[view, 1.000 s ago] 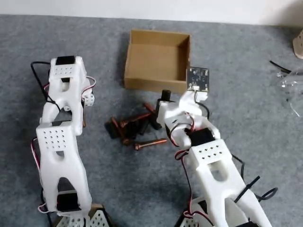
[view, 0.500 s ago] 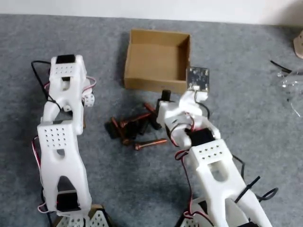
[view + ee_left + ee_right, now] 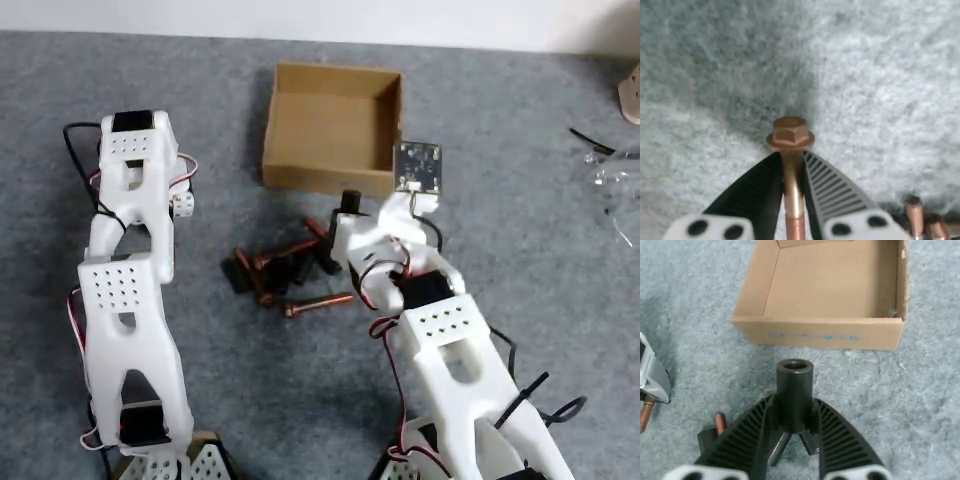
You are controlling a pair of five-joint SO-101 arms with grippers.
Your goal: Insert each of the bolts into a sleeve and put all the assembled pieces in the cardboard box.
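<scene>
Here the left gripper (image 3: 790, 157) has its fingers clamped on the shank of a copper bolt (image 3: 790, 134), whose hexagonal head sticks out past the fingertips above the grey carpet (image 3: 880, 75). The right gripper (image 3: 794, 407) is closed around a black sleeve (image 3: 794, 382). The sleeve's open end sticks out beyond the fingertips, just in front of the cardboard box (image 3: 820, 333) and apart from its front wall. In the high view, other bolts and sleeves lie in a loose pile (image 3: 275, 268) on the carpet between the two arms, near the box. A single bolt (image 3: 318, 302) lies just beside that pile, on the side away from the box.
</scene>
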